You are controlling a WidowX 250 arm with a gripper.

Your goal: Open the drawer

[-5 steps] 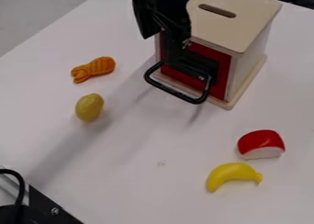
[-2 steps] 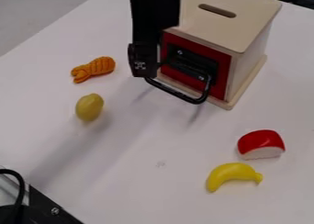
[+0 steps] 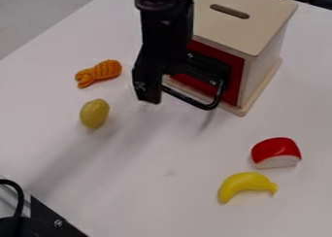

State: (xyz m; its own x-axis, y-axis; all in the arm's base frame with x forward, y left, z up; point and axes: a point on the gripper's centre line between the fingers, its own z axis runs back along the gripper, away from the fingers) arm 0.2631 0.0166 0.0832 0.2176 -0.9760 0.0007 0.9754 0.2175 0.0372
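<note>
We judge that the main part of the job is left to do: the drawer looks closed, its red front sitting level with the face of the wooden box, just beside the jaws on their right in the camera view. Its black handle sticks out towards us, and its near end comes right up to the gripper, which hangs low by that left end. We cannot tell whether the two touch, nor whether the jaws are spread, pressed together or pinching the bar

What seems done is the approach, since the jaws are already down at about the handle's side. What is left, as we read it, is to get a sure hold on the bar or hook behind it, then draw it straight out, away from the box. We would watch for a slip off the end of the bar, or for the box sliding along with the drawer. The lemon, below and left of the jaws, looks out of the drawer's path
</note>
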